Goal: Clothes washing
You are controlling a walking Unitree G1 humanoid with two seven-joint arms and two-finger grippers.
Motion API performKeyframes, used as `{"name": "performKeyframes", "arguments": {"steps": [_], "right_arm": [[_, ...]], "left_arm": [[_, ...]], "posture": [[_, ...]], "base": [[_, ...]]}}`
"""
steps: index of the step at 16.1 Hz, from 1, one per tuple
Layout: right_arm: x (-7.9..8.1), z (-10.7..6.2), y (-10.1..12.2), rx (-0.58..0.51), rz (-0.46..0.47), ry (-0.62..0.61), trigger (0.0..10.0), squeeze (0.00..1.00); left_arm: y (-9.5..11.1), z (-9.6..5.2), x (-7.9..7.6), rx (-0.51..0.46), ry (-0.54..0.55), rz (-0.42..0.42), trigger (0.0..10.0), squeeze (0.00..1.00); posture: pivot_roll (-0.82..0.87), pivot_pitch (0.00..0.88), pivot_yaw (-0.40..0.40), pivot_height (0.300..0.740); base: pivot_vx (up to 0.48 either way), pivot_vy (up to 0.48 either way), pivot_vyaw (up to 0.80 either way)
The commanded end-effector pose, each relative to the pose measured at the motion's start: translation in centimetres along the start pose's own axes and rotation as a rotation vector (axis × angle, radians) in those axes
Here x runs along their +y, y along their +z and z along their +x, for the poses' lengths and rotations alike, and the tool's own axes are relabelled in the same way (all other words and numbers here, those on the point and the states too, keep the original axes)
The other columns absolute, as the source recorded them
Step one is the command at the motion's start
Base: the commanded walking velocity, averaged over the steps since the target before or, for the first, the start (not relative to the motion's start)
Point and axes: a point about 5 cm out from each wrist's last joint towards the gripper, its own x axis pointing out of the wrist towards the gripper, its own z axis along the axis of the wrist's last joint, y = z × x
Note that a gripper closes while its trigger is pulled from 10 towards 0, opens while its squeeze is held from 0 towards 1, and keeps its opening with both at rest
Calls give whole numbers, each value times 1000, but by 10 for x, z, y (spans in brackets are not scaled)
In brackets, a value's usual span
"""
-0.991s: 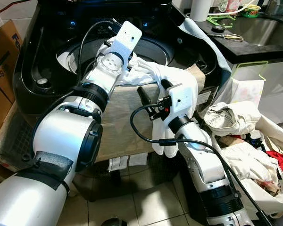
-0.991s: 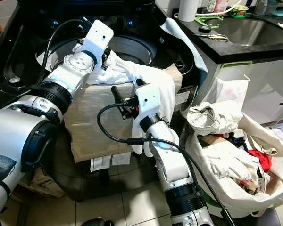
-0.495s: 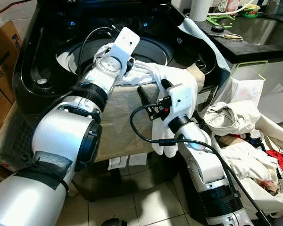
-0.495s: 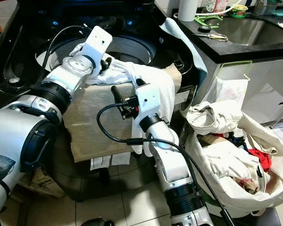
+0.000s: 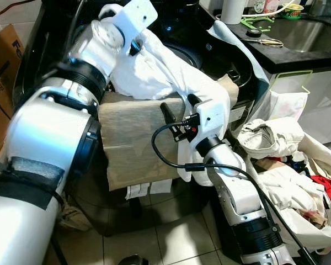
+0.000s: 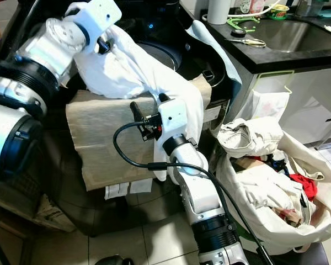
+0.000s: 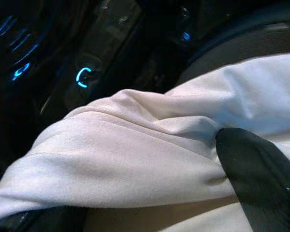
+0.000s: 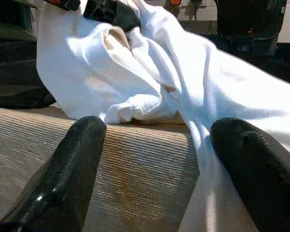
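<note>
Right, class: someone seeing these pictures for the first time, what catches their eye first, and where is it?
The left gripper, raised over the black top-loading washing machine, pinches a white cloth garment that trails down over the machine's front edge. In front of it the right gripper hovers open by a beige ribbed towel. On the robot's right sits a white laundry bag.

Floor (image 5: pixel 171 232): pale square tiles, dark grout, bottom centre. Upper right: black countertop (image 5: pixel 298 58) with inset steel sink (image 5: pixel 306 34), white cabinet front (image 5: pixel 325 105) below it. On the counter: white paper towel roll (image 5: pixel 233 10), green plastic hanger (image 5: pixel 258 22), scissors (image 5: pixel 271 42). Cardboard box (image 5: pixel 6 66) at left edge, against a white tiled wall (image 5: pixel 14 14) in the upper left corner. Lighting bright and even; glare on the sink.
</note>
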Motion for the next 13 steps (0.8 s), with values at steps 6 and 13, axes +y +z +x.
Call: {"name": "performKeyframes", "arguments": {"steps": [6,13], "right_arm": [[3,4,0,-2,17,-4,10000,0],[4,1,-3,13,27,-12,10000,0]], "left_arm": [[28,-7,17,-53,5,22,10000,1000],[-56,2,-44,191,-295,-178,10000,902]], "posture": [[24,0,68,740],[17,0,79,740]], "base": [[0,0,0],[0,0,0]]}}
